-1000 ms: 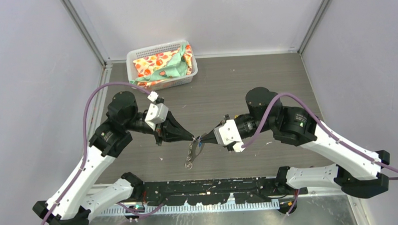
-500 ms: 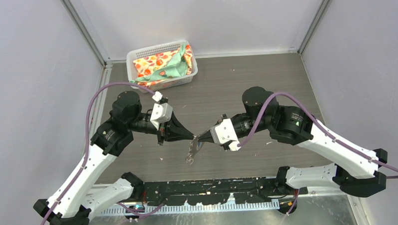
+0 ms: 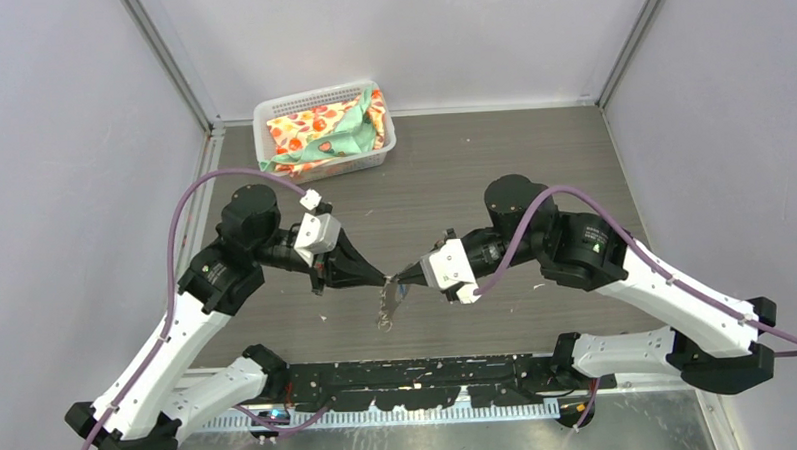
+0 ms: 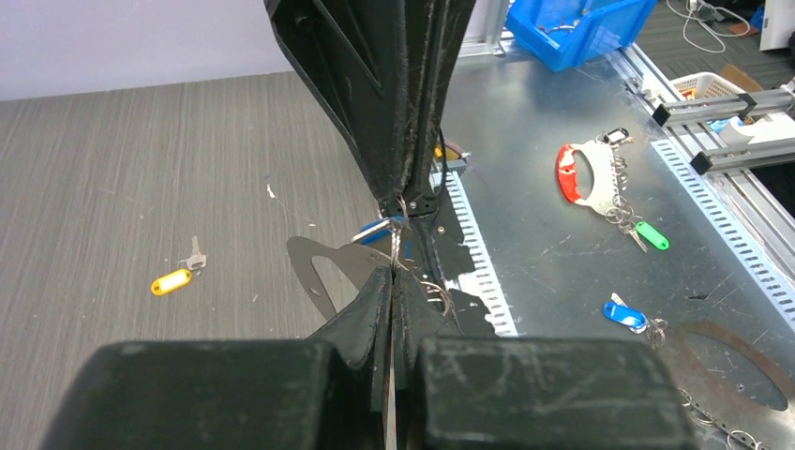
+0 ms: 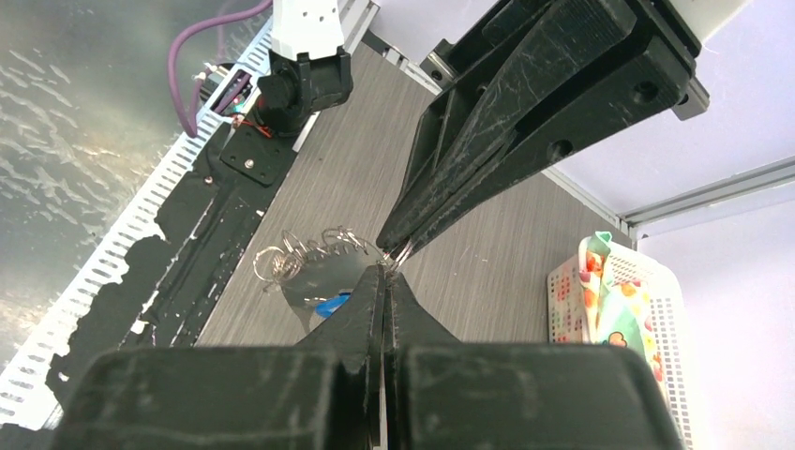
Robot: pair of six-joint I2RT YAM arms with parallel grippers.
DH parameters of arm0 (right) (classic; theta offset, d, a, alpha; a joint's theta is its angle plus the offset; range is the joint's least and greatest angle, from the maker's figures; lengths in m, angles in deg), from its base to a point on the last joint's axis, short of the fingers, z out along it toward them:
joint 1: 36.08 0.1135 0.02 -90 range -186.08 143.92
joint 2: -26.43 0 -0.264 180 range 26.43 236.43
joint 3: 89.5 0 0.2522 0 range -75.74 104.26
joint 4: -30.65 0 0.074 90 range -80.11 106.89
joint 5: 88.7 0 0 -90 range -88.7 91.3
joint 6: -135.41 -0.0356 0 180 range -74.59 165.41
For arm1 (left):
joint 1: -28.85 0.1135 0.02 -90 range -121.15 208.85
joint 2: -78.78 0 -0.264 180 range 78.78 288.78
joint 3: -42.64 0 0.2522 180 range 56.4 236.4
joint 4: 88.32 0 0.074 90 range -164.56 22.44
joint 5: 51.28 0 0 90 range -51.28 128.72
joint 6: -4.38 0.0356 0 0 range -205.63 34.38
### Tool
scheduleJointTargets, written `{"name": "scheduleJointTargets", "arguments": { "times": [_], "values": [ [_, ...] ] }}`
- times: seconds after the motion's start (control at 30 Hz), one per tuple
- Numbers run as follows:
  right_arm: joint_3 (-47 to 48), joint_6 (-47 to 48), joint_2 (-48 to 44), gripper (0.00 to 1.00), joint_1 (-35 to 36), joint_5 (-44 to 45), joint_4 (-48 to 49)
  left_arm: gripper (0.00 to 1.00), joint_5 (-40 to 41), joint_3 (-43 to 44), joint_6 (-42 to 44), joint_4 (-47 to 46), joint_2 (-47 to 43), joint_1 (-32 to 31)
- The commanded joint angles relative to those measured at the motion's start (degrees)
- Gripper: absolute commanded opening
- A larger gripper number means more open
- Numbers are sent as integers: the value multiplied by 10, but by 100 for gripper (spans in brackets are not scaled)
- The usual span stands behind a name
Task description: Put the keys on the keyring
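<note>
My two grippers meet tip to tip over the middle of the table, both shut. The keyring (image 3: pixel 387 300), a pale flat plate with an oval hole, hangs below where the tips meet. The left gripper (image 3: pixel 383 279) and the right gripper (image 3: pixel 397 280) each pinch its top end, where thin wire rings sit. In the left wrist view the keyring (image 4: pixel 323 267) shows beside my left gripper (image 4: pixel 392 274). The blue key (image 5: pixel 333 305) hangs against the plate beside the right gripper (image 5: pixel 386 272); how it is attached I cannot tell. The yellow key (image 4: pixel 172 280) lies loose on the table.
A white basket (image 3: pixel 271 114) holding patterned cloth stands at the back left. Past the table's near edge, a metal bench carries a red-and-white holder (image 4: pixel 581 173) and green (image 4: pixel 652 234) and blue (image 4: pixel 623 314) key tags. Grey walls close in both sides.
Both gripper tips have stayed pinched together. The right arm has edged slightly left, and the hanging keyring has swung a little to hang straighter.
</note>
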Motion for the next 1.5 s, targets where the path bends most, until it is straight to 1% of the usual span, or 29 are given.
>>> {"name": "scheduleJointTargets", "arguments": {
  "times": [0.0, 0.17, 0.37, 0.47, 0.6, 0.8, 1.17, 1.47],
  "values": [
    [10, 7, -28, 1, 3, 18, 3, 0, -32, 3, 10, -8, -10, -4],
    [1, 3, -37, 1, 3, 10, 1, 0, -28, 2, -11, -26, -5, -4],
    [-3, 0, -35, 1, 3, -10, 5, 0, -8, -4, -68, -77, -2, -4],
    [-9, 2, -34, 1, 3, -16, 5, 0, -17, -8, -92, -93, -2, -4],
    [-22, 4, -39, 1, 3, -8, 25, 0, -38, -10, -93, -98, 1, -4],
    [-22, 4, -38, 1, 3, -8, 42, 0, -42, -14, -93, -99, 1, -4],
    [-21, 3, -32, 1, 3, -15, 47, 0, -16, -12, -93, -98, -1, -4],
    [-16, 3, -27, 1, 3, -17, 46, 0, -12, -16, -93, -99, -2, -4]
  ]
}}
